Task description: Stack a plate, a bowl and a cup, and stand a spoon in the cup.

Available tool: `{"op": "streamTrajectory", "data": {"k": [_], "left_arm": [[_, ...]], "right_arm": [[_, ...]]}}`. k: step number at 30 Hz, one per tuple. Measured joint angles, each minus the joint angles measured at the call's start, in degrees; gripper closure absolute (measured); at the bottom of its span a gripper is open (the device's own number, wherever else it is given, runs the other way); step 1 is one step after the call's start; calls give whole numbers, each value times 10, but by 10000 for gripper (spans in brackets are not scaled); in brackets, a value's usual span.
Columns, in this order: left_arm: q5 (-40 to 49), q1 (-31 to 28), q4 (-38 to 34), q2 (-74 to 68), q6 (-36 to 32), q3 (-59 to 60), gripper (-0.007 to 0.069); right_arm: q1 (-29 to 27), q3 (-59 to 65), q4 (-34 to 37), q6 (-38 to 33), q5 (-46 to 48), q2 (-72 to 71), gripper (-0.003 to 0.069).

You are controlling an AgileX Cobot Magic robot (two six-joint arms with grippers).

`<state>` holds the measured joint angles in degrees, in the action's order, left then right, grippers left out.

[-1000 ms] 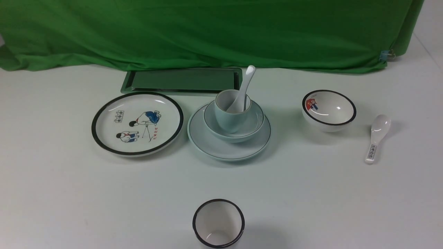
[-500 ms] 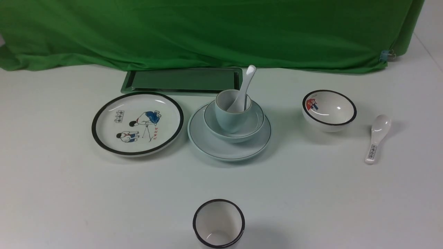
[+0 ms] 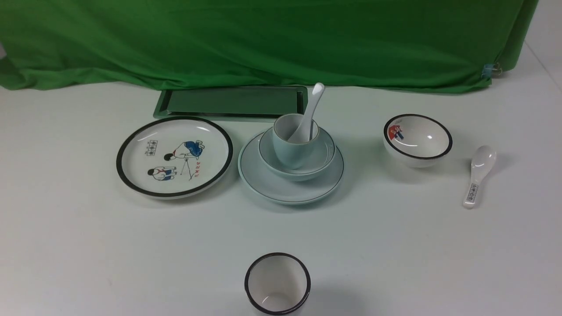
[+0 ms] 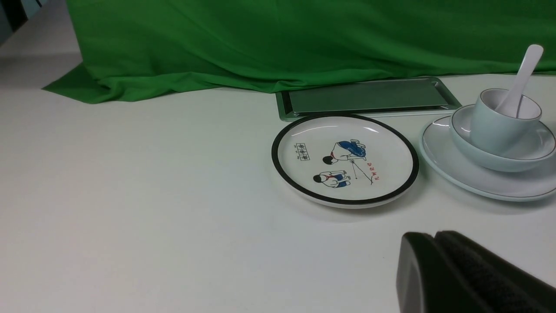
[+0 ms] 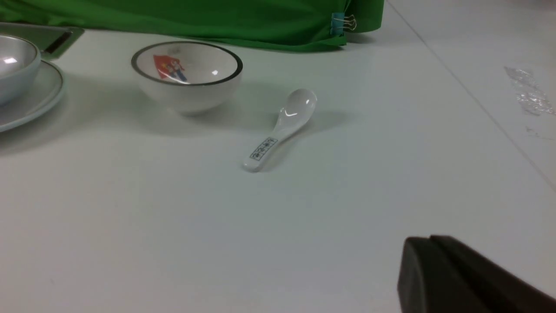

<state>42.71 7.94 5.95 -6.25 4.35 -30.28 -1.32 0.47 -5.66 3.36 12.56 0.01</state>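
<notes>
The pale blue-green plate lies at the table's middle. The pale blue-green bowl sits on it, and the pale blue-green cup stands in the bowl. The plain white spoon stands in the cup, handle leaning up and right. The stack also shows in the left wrist view: plate, bowl, cup, spoon. My left gripper is shut and empty, near side of the plates. My right gripper is shut and empty, away from everything. Neither gripper shows in the front view.
A white black-rimmed plate with cartoon figures lies left of the stack. A metal tray lies behind by the green cloth. A small black-rimmed bowl and a printed spoon lie right. A black-rimmed cup stands near front.
</notes>
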Motion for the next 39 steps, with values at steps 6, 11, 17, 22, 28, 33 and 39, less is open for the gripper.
{"op": "streamTrajectory", "data": {"k": [6, 11, 17, 22, 28, 33, 39], "left_arm": [[0, 0, 0, 0, 0, 0, 653], [-6, 0, 0, 0, 0, 8, 653], [-92, -24, -2, -1, -4, 64, 653], [-378, -116, -98, 5, -4, 203, 653], [-427, -154, -94, 56, -21, 302, 653], [-327, -154, -103, 62, -28, 306, 653], [-304, -162, -85, 62, -30, 307, 653]], "right_arm": [[0, 0, 0, 0, 0, 0, 634], [0, 0, 0, 0, 0, 0, 622], [0, 0, 0, 0, 0, 0, 609], [0, 0, 0, 0, 0, 0, 592], [0, 0, 0, 0, 0, 0, 575], [0, 0, 0, 0, 0, 0, 566], [0, 0, 0, 0, 0, 0, 547]]}}
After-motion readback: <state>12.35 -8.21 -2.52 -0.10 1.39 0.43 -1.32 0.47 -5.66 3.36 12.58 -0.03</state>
